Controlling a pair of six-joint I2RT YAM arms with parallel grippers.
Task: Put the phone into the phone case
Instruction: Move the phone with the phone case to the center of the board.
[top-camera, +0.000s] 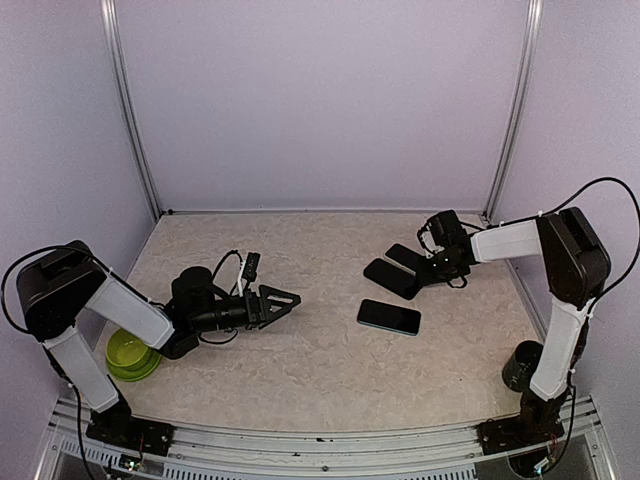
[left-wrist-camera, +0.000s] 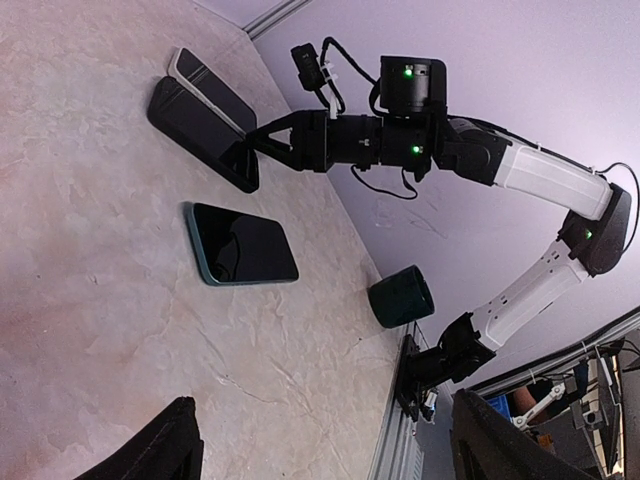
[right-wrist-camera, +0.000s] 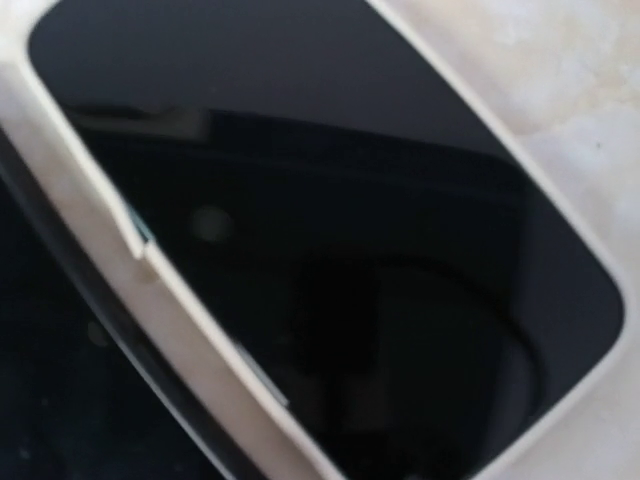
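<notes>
Nearest the arm bases, the left gripper (top-camera: 290, 303) hovers well above the marble-patterned table (top-camera: 300, 380), its fingers spread apart and empty. Beyond it, to the right, a teal-rimmed phone (top-camera: 389, 317) lies flat, screen up. Farther back, the right gripper (left-wrist-camera: 248, 150) meets the edge of the black phone case (top-camera: 391, 278); whether it has clamped cannot be told. A white-rimmed device (top-camera: 405, 256) lies just behind the case.

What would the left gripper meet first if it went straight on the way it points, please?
Probably the right arm or the side wall; the left gripper aims just past the teal-edged phone, well above the table.
</notes>
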